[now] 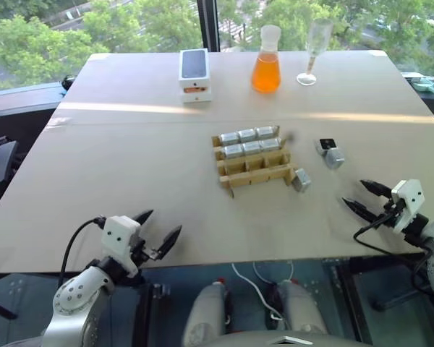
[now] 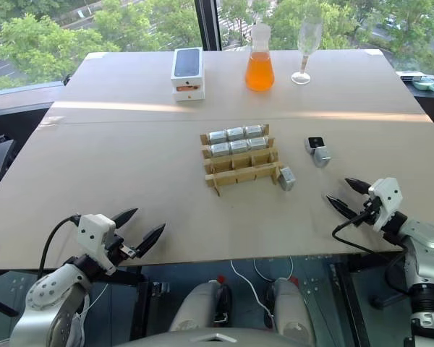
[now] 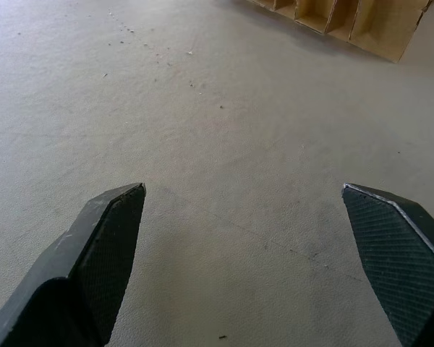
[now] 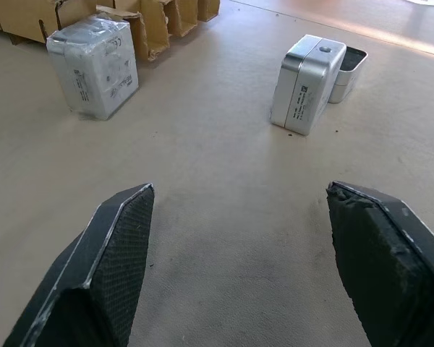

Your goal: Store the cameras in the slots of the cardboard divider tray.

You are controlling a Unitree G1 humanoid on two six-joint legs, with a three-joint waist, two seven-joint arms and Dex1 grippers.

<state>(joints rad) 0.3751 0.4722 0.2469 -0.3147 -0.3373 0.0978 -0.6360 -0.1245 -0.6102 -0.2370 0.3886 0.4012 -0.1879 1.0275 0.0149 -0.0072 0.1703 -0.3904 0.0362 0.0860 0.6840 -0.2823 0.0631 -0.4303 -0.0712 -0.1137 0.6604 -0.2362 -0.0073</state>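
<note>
six cameras (image 1: 250,142) are seated in the tray's (image 1: 253,173) two far rows mid-bench, three more (image 1: 301,180) are left loose beside it, and both fingers (image 1: 158,233) (image 1: 367,197) are spread wide, empty.

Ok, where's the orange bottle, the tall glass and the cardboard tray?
orange flask (image 1: 266,72), left eye view, on its liquid-filled belly.
wine glass (image 1: 317,40), left eye view, on its bowl.
cardboard divider tray (image 1: 254,174), left eye view, on its front strip.

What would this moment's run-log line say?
tray: six cameras slotted, near row empty | loose cameras: three | left gripper: open | right gripper: open
</note>
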